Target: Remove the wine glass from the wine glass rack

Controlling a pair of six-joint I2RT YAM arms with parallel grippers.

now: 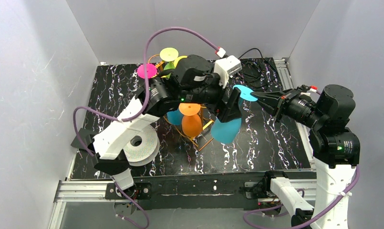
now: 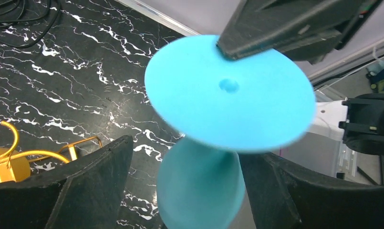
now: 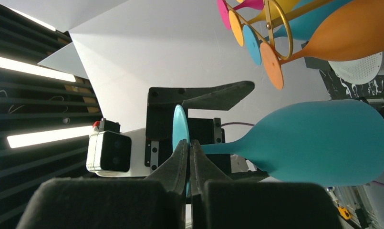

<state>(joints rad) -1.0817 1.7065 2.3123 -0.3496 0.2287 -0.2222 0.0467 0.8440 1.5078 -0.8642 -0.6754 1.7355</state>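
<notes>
A blue wine glass is held in the air, clear of the orange-gold wire rack (image 1: 202, 137). Its bowl (image 1: 226, 130) hangs low and its foot disc (image 1: 245, 92) points toward the right arm. My right gripper (image 1: 255, 96) is shut on the rim of the foot disc (image 3: 180, 125). In the right wrist view its tips (image 3: 189, 144) pinch the disc just beside the stem. My left gripper (image 1: 229, 110) is open. Its fingers stand either side of the bowl (image 2: 199, 186). The left finger (image 2: 85, 191) is apart from the bowl and the right finger (image 2: 295, 191) is close against it.
The rack still carries an orange glass (image 1: 192, 121), a teal one (image 1: 173, 117), a pink one (image 1: 147, 70) and a yellow one (image 1: 169, 53). A white spool (image 1: 143, 145) lies at the front left under the left arm. Black cables (image 1: 256, 71) lie at the back right.
</notes>
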